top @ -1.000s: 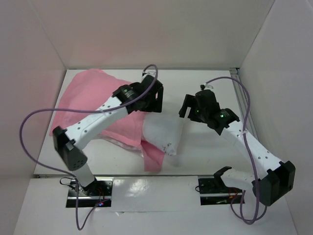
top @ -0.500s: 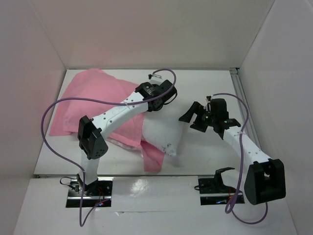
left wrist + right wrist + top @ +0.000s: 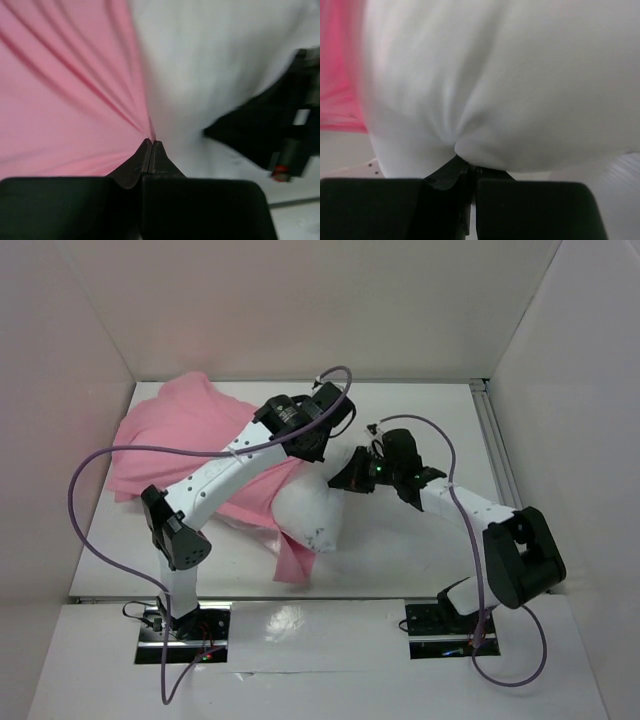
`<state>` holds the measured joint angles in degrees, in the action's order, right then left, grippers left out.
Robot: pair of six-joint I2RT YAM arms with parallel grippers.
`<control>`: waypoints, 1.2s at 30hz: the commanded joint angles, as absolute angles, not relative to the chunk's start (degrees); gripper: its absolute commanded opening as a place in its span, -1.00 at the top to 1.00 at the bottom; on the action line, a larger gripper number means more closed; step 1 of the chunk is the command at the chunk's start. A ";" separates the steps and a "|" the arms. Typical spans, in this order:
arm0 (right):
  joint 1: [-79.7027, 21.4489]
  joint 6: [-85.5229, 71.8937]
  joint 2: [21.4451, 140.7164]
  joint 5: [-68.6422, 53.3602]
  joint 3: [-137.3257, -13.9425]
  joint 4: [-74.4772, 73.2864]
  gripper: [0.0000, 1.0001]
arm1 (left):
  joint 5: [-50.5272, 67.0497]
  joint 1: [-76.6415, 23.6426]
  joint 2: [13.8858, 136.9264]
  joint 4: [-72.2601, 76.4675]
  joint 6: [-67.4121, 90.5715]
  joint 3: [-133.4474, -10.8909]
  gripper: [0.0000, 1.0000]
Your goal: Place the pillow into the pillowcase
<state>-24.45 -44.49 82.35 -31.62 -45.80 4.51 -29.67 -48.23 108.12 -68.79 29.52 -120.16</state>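
White walls box in a white table (image 3: pixel 430 550). Near its middle the left jaws are pressed together on a thin pink edge of the pillowcase (image 3: pixel 60 90), right where pink meets white. Long folds fan out from that pinch across the satin, which is smooth with a soft sheen. The right jaws, just beside them, are shut on a bunch of the pillow (image 3: pixel 520 90). Its plain white cloth puckers into the grip and bulges round and soft above it. From above, the pillow's bare end sticks out of the case's mouth toward the near middle of the table, and its other end is covered by the pink. The long axis runs on a slant from the far left corner to the near middle. The case lies rumpled along that line, heaped highest at the far left. A loose pink flap trails off beside the bare end, on its near side. Small dark marks sit near the pillow's near edge, too small to read. A purple cable loops from each white arm.
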 commanded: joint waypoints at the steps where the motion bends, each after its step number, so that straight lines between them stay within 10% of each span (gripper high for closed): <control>1: -29.43 -45.27 75.42 -32.36 -55.97 10.30 1.00 | -10.13 -49.92 107.12 -60.47 26.72 -130.93 1.00; 8: -36.55 -49.39 84.01 -26.73 -51.33 19.60 1.00 | 10.89 -50.54 108.47 -54.94 30.57 -139.23 1.00; 36: -19.70 -36.13 65.40 -16.79 -57.93 -4.91 1.00 | 1.33 -53.70 102.04 -56.51 38.50 -130.17 1.00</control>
<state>-21.54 -38.54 69.10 -19.64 -57.36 -9.28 -3.29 -49.87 106.24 -57.84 34.79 -130.69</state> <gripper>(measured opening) 0.038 0.028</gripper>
